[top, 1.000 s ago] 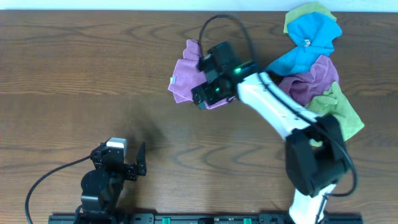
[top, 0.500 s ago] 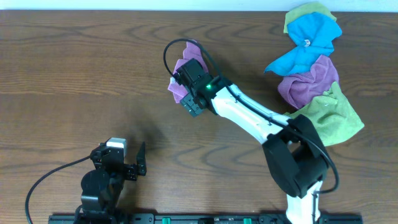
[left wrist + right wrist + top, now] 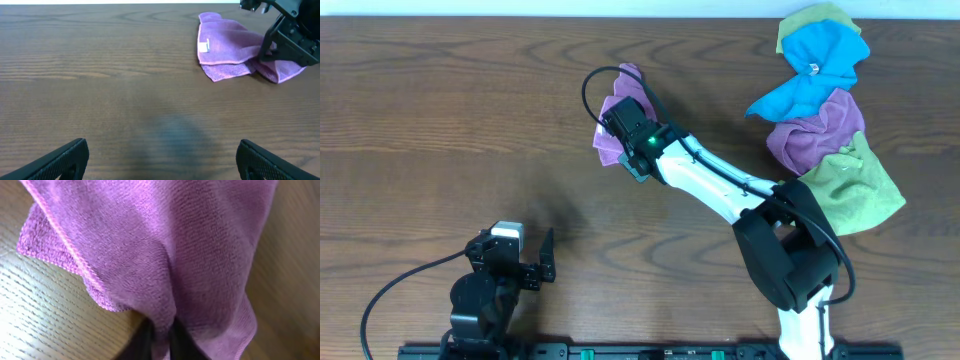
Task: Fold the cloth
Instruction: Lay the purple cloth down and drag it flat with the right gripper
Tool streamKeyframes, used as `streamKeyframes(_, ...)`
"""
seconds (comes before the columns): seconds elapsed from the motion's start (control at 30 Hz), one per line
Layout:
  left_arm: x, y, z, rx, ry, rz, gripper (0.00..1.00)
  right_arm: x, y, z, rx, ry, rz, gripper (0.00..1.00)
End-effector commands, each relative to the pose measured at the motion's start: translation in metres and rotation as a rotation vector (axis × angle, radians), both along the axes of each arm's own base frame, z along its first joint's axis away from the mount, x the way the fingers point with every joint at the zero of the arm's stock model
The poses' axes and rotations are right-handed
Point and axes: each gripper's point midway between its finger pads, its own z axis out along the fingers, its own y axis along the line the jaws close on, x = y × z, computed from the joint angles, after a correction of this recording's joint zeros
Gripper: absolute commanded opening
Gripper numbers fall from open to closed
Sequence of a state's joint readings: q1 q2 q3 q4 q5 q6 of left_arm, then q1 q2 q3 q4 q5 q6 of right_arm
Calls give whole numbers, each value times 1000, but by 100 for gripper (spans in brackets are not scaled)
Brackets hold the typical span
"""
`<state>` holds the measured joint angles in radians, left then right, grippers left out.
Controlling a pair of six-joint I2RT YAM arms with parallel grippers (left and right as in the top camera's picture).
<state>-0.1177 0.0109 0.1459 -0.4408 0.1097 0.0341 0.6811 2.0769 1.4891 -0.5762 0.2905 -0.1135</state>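
Overhead first: purple cloth (image 3: 611,142) bunched at upper centre of the table (image 3: 440,120), narrower than a second ago and largely covered by the right gripper (image 3: 625,130). Shifted leftward across the cloth since that frame, then scarcely moved over the last half second. Heap of spare cloths (image 3: 820,110) (blue, purple, green) well apart at the upper right, unchanged. Left gripper (image 3: 515,255) near the front edge, same spot as before.

Left wrist: both fingers spread wide at the lower corners, nothing between them. Cloth doubled on the wood farther off, white tag (image 3: 203,47) at its left edge, right gripper planted on its right part.

Right wrist: dark fingertips (image 3: 142,340) drawn nearly together, pinching a fold of the cloth, wood grain showing on either side.
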Motion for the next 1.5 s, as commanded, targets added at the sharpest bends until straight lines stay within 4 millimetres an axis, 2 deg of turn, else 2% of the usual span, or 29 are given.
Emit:
streamKeyframes(0.0,0,-1,-8,6,11,-11,96,4,0,0,-9,-13,-5,4)
streamKeyframes(0.13,0,-1,-8,6,11,-11,95,5,11,15,8,-31,10,1)
streamKeyframes(0.2,0,-1,-8,6,11,-11,95,3,23,27,32,-36,32,1)
streamKeyframes(0.5,0,-1,-8,6,11,-11,95,-34,116,90,231,5,270,1)
streamKeyframes(0.67,0,-1,-8,6,11,-11,95,-53,150,144,271,-42,370,1)
streamKeyframes(0.77,0,-1,-8,6,11,-11,95,-50,154,177,296,-91,369,1)
streamKeyframes(0.83,0,-1,-8,6,11,-11,95,-35,141,188,295,-113,323,1)
streamKeyframes(0.9,0,-1,-8,6,11,-11,96,-19,122,186,298,-104,255,1)
streamKeyframes(0.97,0,-1,-8,6,11,-11,95,4,86,177,297,-68,123,1)
streamKeyframes(1.13,0,-1,-8,6,11,-11,95,53,-31,135,254,24,-215,1)
streamKeyframes(1.17,0,-1,-8,6,11,-11,95,61,-59,125,259,45,-302,37)
streamKeyframes(1.2,0,-1,-8,6,11,-11,95,65,-75,115,279,70,-358,79)
streamKeyframes(1.23,0,-1,-7,6,11,-11,95,66,-85,109,304,97,-378,99)
streamKeyframes(1.37,0,-1,-8,6,11,-11,95,66,-102,100,377,171,-409,99)
streamKeyframes(1.47,0,-1,-8,6,11,-11,95,62,-100,97,358,179,-391,99)
